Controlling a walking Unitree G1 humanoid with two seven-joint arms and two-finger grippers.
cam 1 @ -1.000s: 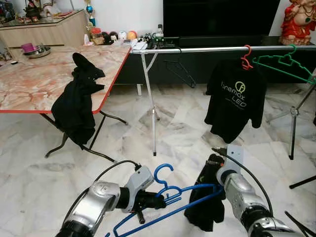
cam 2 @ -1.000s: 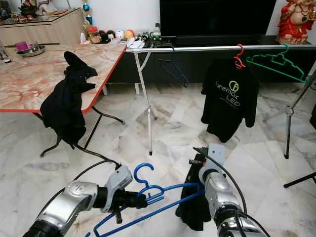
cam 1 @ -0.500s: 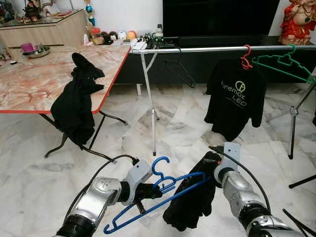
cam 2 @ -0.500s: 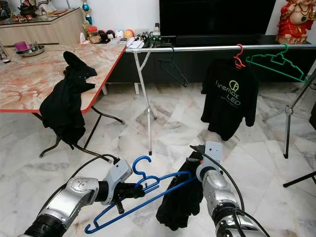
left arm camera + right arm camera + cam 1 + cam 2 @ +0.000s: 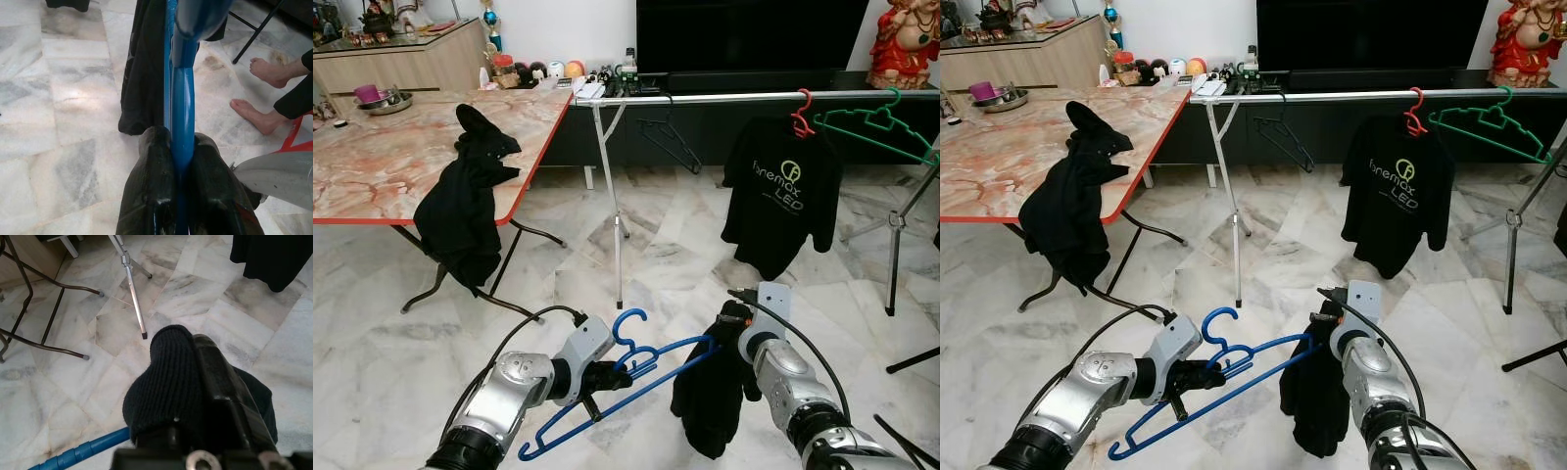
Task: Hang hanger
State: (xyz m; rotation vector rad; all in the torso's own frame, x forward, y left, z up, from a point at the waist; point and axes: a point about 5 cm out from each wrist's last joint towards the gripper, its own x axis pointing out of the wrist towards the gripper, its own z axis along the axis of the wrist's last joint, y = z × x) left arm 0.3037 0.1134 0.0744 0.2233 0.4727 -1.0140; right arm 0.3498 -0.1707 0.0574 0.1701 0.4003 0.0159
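left eye view: the left gripper (image 5: 607, 375) sits at about 7 o'clock in the frame, its fingers clamped on the neck of a blue hanger (image 5: 626, 377) just below the hook. the hanger slants from a low end at 7 o'clock up toward 5 o'clock, where its far shoulder is tucked into a dark garment (image 5: 710, 406). the right gripper (image 5: 734, 328), at 5 o'clock, is closed on the top of that garment, which hangs limp from it above the marble floor (image 5: 646, 264).

left wrist view shows both black fingers (image 5: 151, 196) pinching the blue bar tight, with the garment draped beyond and a person's bare feet (image 5: 259, 93) on the floor nearby. right wrist view shows knitted dark cloth bunched over a finger (image 5: 220, 382), a piece of the blue bar just beneath.

at 12 o'clock a metal rail (image 5: 744, 97) runs across, carrying a thin black hanger (image 5: 671, 142), a black t-shirt (image 5: 780, 201) on a red hanger (image 5: 801, 113), and a green hanger (image 5: 876, 122) toward 2 o'clock. at 10 o'clock a marble-topped table (image 5: 382, 166) has black clothing (image 5: 465, 211) spilling over its red edge.
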